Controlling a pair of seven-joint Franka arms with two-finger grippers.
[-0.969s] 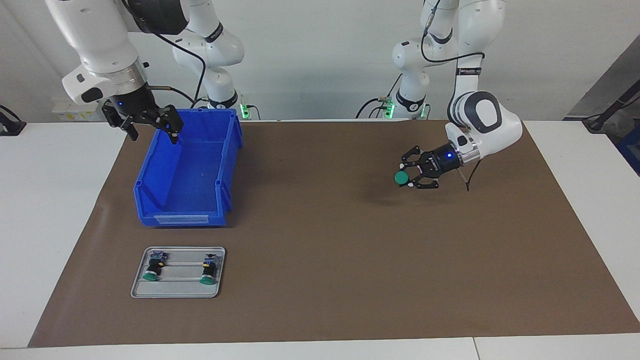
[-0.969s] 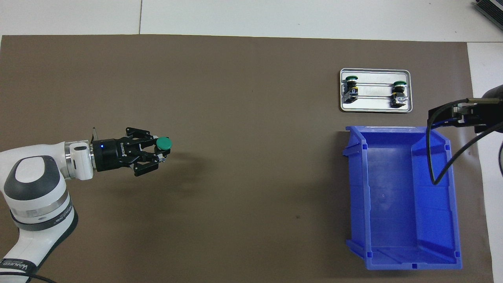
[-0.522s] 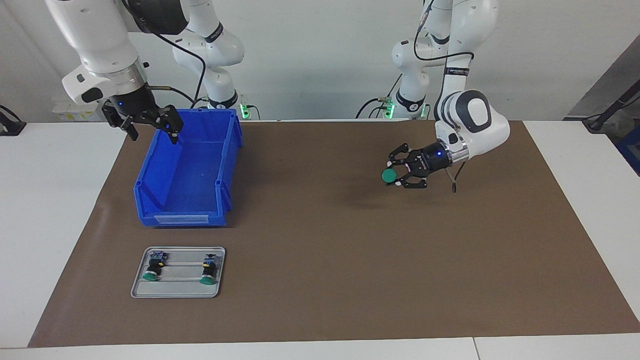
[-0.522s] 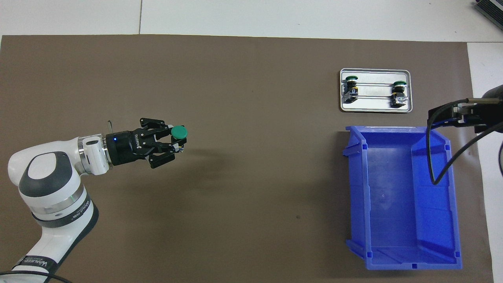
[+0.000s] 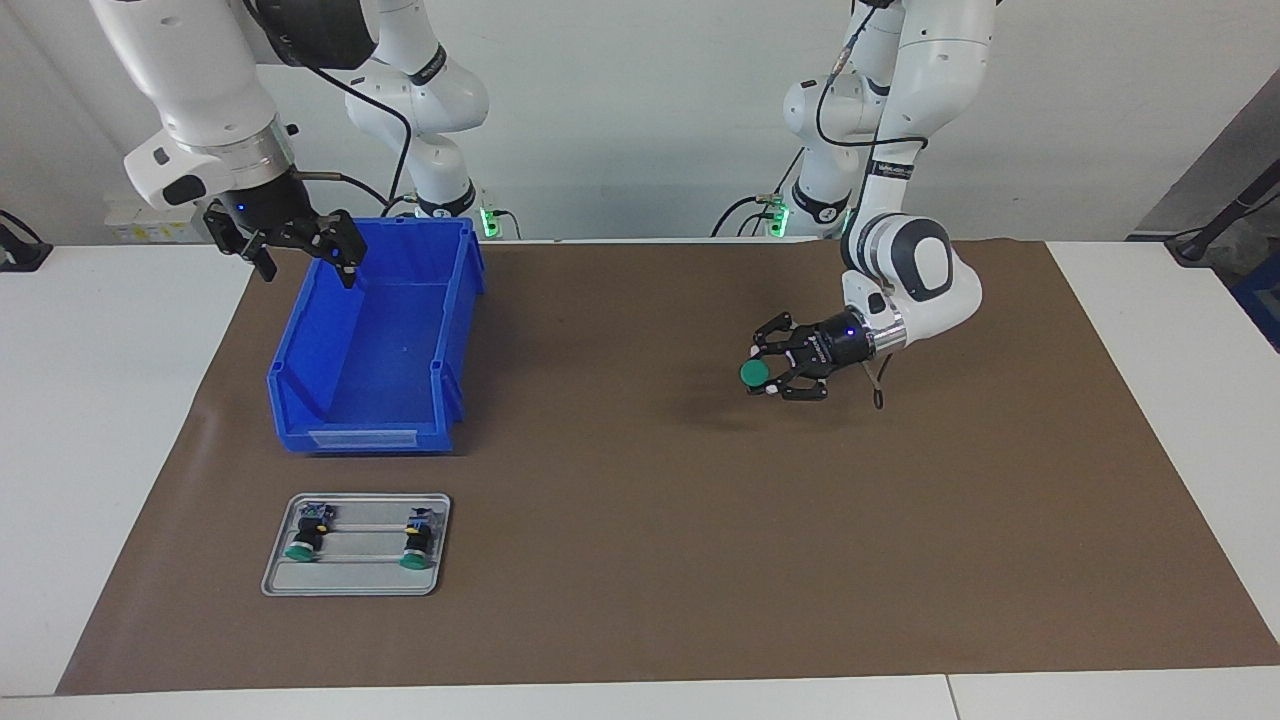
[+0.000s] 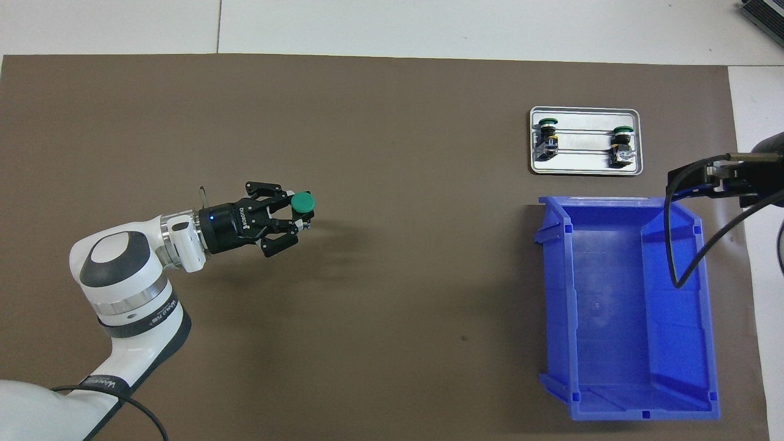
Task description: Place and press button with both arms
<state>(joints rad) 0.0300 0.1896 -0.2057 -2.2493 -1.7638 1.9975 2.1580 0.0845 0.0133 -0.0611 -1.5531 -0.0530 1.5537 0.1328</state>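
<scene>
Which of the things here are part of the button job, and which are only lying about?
In the job:
green-capped push-button, held in the left gripper above the brown mat
right gripper, open over the blue plastic bin

Lying about:
metal tray with two spare green-capped buttons

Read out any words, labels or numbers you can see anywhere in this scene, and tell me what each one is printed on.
Nothing here reads with certainty.
White print on the left hand's black body: too small to read.
Lettering on the left arm's black joint band: too blurred to read.
Pale label strip on the blue bin's end wall farthest from the robots: no text readable.
Metal tray, its two buttons, and the held button: no text visible.
</scene>
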